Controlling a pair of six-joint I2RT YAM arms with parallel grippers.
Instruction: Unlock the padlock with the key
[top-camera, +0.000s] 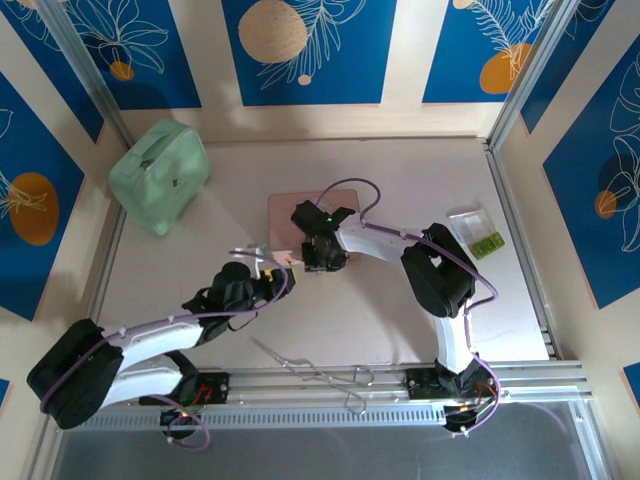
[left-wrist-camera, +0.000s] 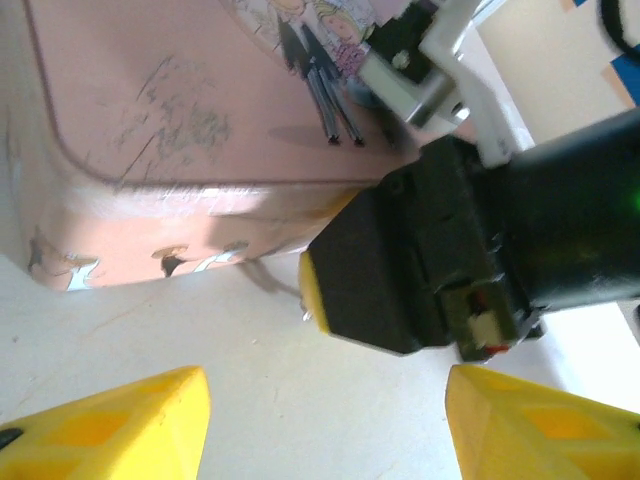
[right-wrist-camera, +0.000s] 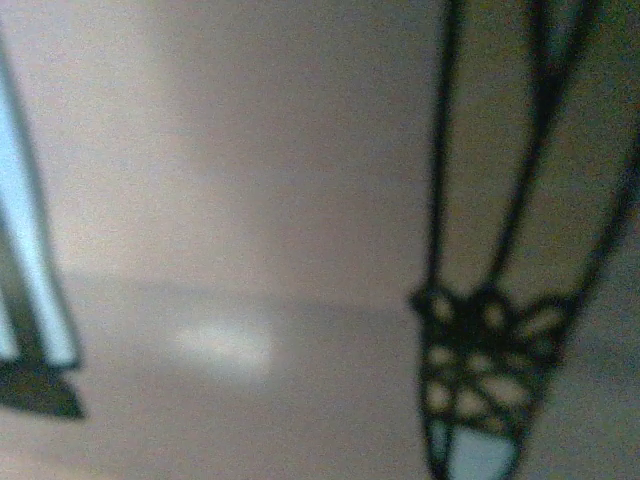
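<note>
Left fingers (left-wrist-camera: 120, 425) spread, empty, just off the near edge of the pink box (left-wrist-camera: 200, 90) — bare desk (left-wrist-camera: 250, 400) around them. Right fingers (left-wrist-camera: 380, 270) sit at that edge, grip impossible to tell; a silvery glint at their tip may be the key (left-wrist-camera: 305, 316) — padlock hidden.

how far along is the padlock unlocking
Done: nothing confirmable; the padlock and key are too small to make out. In hand: the right gripper is down at the near edge of the pink box, and the left gripper faces it, open and empty. Left: key in, turn, shackle free.
</note>
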